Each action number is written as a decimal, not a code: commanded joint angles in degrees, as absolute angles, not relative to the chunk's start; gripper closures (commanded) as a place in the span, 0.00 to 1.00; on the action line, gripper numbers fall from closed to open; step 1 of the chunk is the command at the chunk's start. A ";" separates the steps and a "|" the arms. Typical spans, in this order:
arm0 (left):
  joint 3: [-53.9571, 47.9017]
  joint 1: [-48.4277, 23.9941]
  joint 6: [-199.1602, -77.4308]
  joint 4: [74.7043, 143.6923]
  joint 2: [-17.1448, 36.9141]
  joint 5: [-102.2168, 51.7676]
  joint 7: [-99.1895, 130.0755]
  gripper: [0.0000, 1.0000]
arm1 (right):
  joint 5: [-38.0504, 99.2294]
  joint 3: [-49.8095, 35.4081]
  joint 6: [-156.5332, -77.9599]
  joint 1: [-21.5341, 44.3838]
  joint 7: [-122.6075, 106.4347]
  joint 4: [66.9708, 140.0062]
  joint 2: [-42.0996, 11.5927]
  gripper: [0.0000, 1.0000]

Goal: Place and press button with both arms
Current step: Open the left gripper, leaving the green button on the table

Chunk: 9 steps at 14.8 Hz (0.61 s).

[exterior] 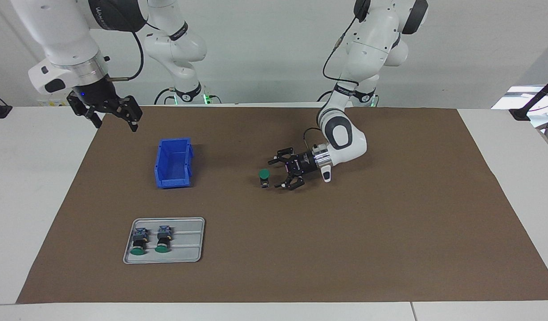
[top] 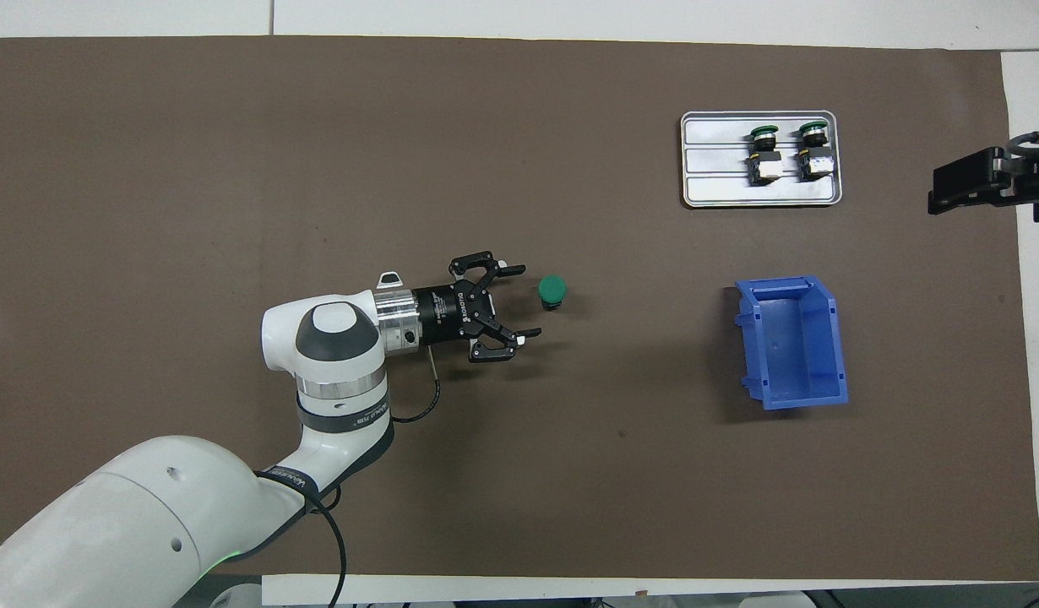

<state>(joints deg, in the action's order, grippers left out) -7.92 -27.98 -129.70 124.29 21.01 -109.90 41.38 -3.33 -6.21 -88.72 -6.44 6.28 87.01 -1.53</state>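
One button [exterior: 264,176] [top: 552,290] stands upright on the brown mat [exterior: 390,232] mid-table, green cap up, with nothing touching it. My left gripper [exterior: 275,174] [top: 526,301] lies level just above the mat. It is beside the button toward the left arm's end, a small gap away, open and empty, with its fingers pointing at the button. My right gripper [exterior: 116,121] [top: 950,187] hangs raised over the mat's edge at the right arm's end, open and empty, waiting.
A blue bin [exterior: 173,162] [top: 794,342] sits on the mat between the button and the right arm's end. Farther from the robots, a grey metal tray [exterior: 189,243] [top: 722,190] holds two more green-capped buttons [exterior: 138,243] [exterior: 163,240] lying on their sides.
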 commanded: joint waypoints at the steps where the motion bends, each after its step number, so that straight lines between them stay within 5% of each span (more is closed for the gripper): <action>1: -8.17 -27.07 -128.50 128.40 16.71 -104.70 41.04 0.00 | -3.34 -6.59 -88.33 -7.12 4.92 88.24 -0.35 0.01; 6: -8.09 -15.24 -119.02 128.15 14.85 -86.00 41.13 0.00 | -3.34 -6.59 -88.33 -7.12 4.92 88.24 -0.35 0.01; 9: -8.00 -6.18 -110.59 122.37 15.90 -72.29 41.13 0.00 | -3.34 -6.59 -88.33 -7.12 4.92 88.24 -0.35 0.01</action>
<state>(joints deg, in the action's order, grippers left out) -7.64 -11.50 -115.89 125.48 15.89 -79.69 41.27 -3.33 -6.21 -88.72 -6.44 6.28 87.01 -1.53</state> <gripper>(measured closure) 0.000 0.009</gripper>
